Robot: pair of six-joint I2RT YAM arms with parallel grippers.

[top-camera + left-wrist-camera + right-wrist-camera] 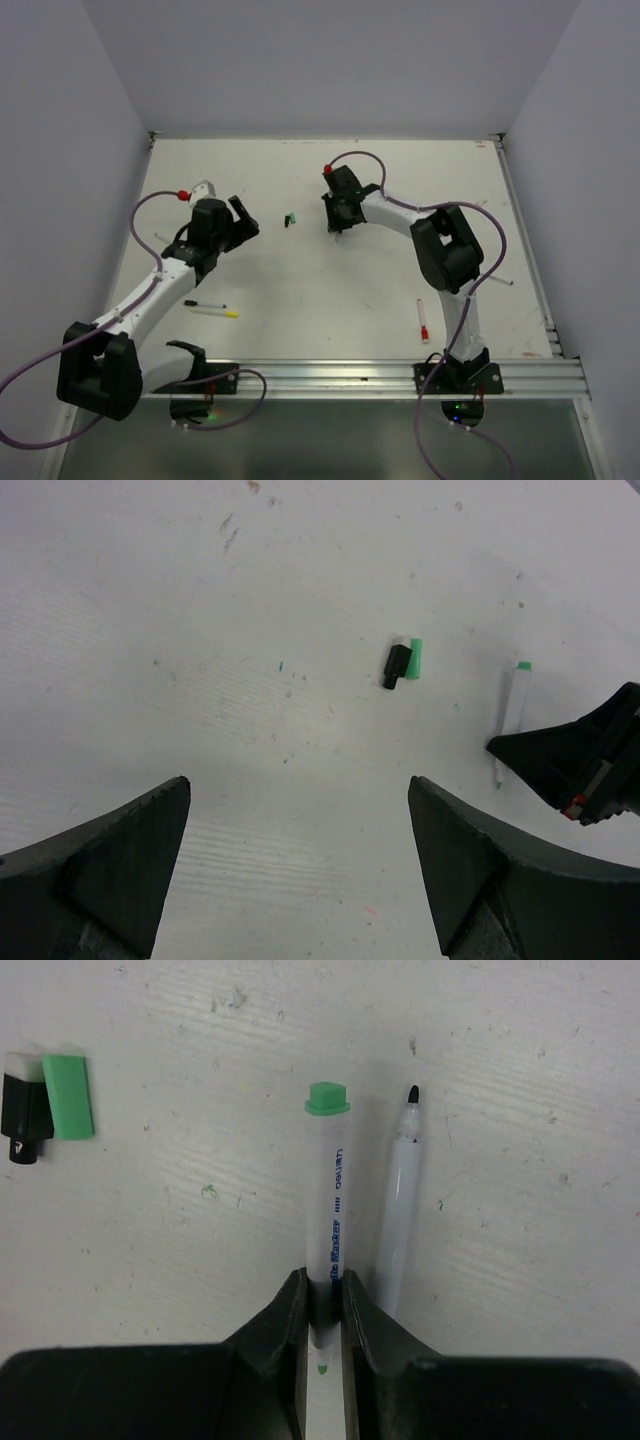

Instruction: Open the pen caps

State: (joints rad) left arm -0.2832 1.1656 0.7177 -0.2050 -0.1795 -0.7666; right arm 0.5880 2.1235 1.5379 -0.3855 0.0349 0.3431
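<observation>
A loose green cap (68,1095) and a loose black cap (27,1107) lie side by side on the table; they also show in the top view (289,219) and in the left wrist view (404,663). My right gripper (323,1285) is shut on a white green-ink pen (327,1190), which has no cap and shows a green tip between the jaws. An uncapped black-ink pen (398,1200) lies right beside it. My left gripper (298,780) is open and empty, a short way left of the two caps.
Near the left arm lie a pen with a black cap (203,303) and one with a yellow cap (225,313). A pen with a red cap (422,322) lies near the right arm's base. Walls enclose the table on three sides.
</observation>
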